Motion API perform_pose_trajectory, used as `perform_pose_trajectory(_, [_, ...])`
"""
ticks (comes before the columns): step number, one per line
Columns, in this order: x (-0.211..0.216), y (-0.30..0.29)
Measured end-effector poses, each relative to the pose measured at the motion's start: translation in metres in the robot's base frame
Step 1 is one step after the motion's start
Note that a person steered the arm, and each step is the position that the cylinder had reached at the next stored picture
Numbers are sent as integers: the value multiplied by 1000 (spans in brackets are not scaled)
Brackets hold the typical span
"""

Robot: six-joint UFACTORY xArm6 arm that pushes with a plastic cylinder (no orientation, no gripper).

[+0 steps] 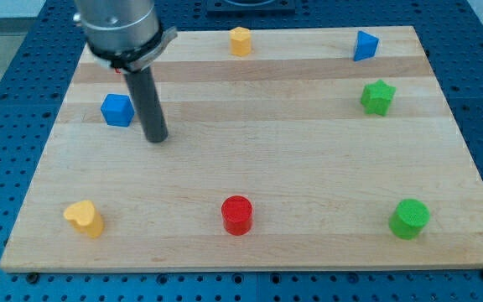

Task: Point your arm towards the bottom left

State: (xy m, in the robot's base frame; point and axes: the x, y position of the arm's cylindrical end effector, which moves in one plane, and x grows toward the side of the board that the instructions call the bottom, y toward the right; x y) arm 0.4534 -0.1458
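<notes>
My tip [156, 138] rests on the wooden board [250, 243] in the upper left part of the view. It stands just right of and slightly below a blue cube [117, 110], a small gap apart. A yellow heart-shaped block [85, 218] lies at the bottom left, well below the tip. A red cylinder [237, 215] sits at the bottom middle.
A yellow hexagonal block [240, 40] sits at the top middle. A blue triangular block [365, 45] is at the top right, with a green star [377, 96] below it. A green cylinder [409, 218] is at the bottom right. Blue perforated table surrounds the board.
</notes>
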Motion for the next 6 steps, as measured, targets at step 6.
perform_pose_trajectory(6, [165, -55])
